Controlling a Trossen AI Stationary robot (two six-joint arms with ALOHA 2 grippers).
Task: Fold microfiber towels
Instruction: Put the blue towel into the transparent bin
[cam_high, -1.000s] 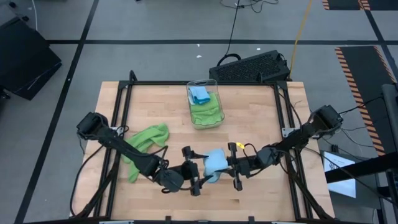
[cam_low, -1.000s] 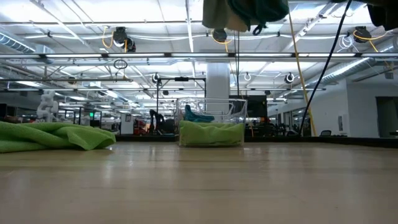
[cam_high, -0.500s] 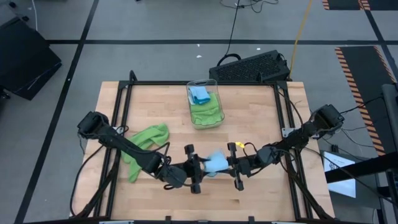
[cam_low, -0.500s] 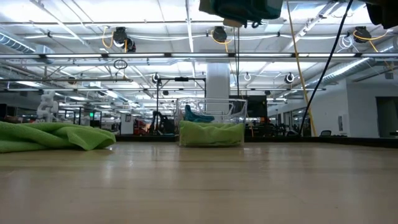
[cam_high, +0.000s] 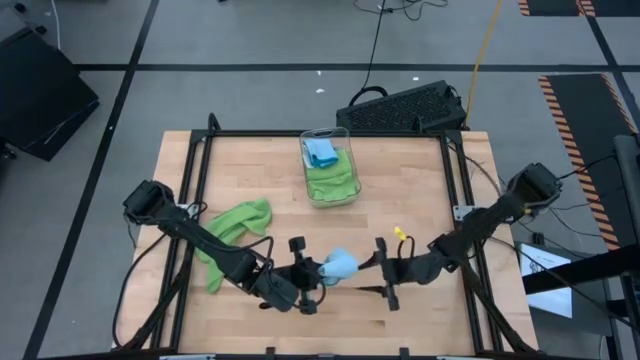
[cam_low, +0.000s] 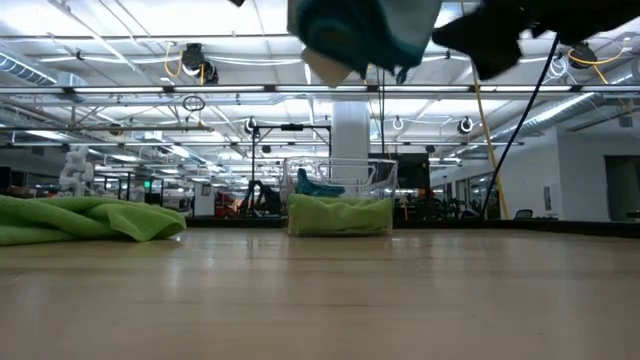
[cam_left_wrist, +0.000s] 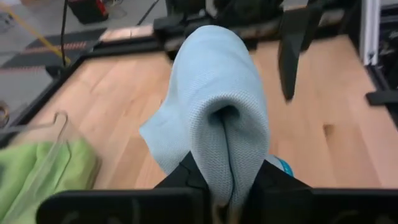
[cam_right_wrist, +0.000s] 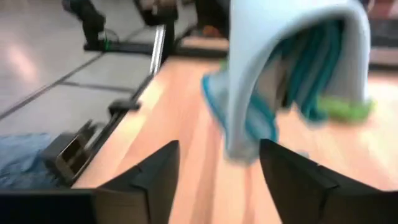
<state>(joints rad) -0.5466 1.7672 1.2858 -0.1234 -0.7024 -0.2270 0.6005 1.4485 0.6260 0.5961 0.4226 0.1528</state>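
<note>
Wooden tabletop (cam_high: 400, 190) fills the middle of the high view, with a clear bin (cam_high: 330, 166) near its far edge holding a folded lime towel (cam_high: 332, 181) and a blue one (cam_high: 321, 152). A second ago the light blue towel (cam_high: 340, 264) was stretched between both tools, the right one pinching it and the left one wide open; now the grip has swapped. The left tool (cam_high: 312, 276) has closed on the cloth, and in the left wrist view the light blue towel (cam_left_wrist: 217, 118) rises in a doubled hump straight out from between its two dark fingers. The right tool (cam_high: 384, 280) has let go and pulled back toward the right, away from the bin; its fingers (cam_right_wrist: 292, 171) stand apart with nothing between them, the cloth hanging just beyond them. Seen from the low view, the light blue towel (cam_low: 360, 35) is held clear above the tabletop. A crumpled lime towel (cam_high: 238, 225) lies to the left of the bin, nearer the front, beside the left arm.
</note>
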